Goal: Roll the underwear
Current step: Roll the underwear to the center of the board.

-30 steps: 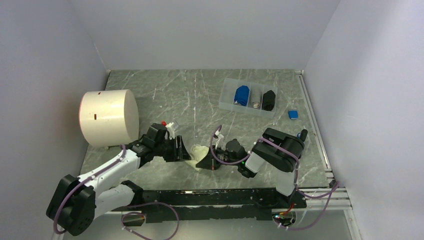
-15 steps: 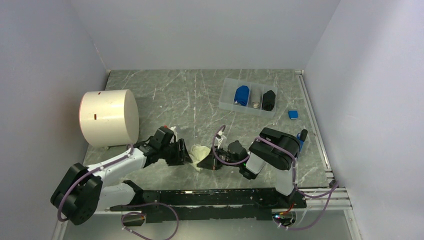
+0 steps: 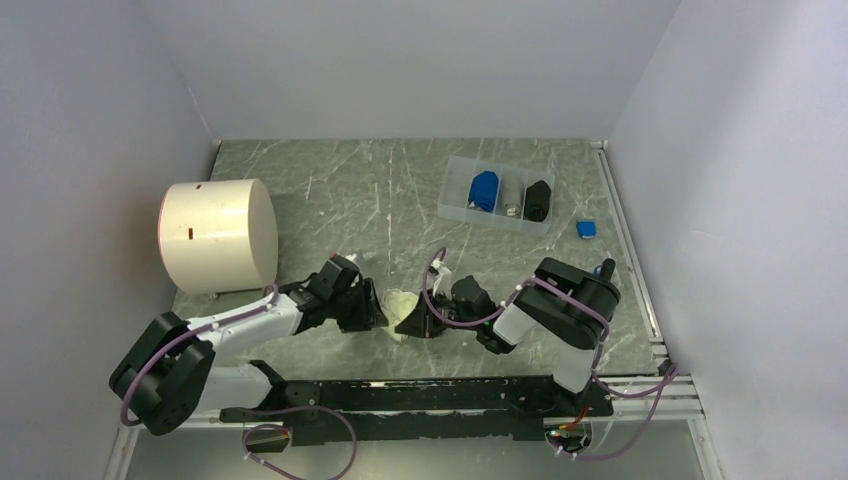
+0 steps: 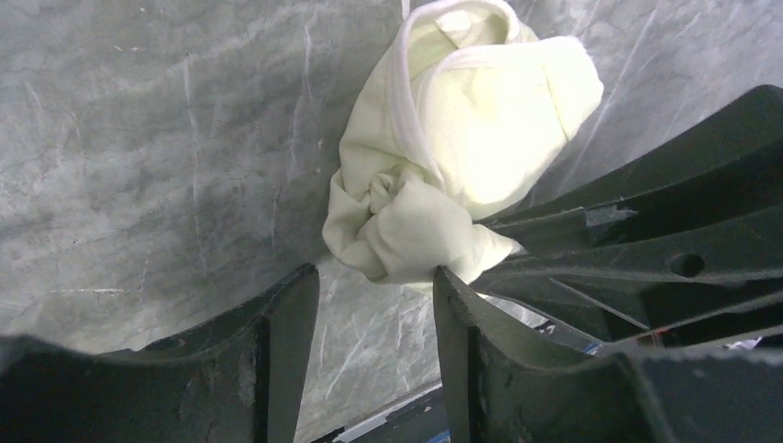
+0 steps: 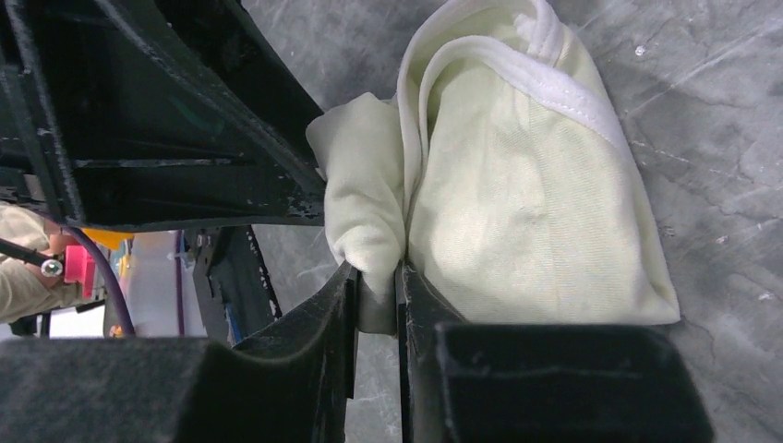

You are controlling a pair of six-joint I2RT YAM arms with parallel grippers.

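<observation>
- At the left of the worktop, you see a white cylinder lying on its side.
- The left hand stands open, its fingertips just at the knotted end of the cream underwear.
- The cream underwear lies bunched on the worktop between the two hands.
- The right hand pinches a fold of the cream underwear between nearly closed fingers.
- At the far right, you find the blue underwear in the left compartment of a clear tray.

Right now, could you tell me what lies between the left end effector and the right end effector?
The bunched cream-yellow underwear lies between the left end effector and right end effector, seen in the top external view.
</observation>
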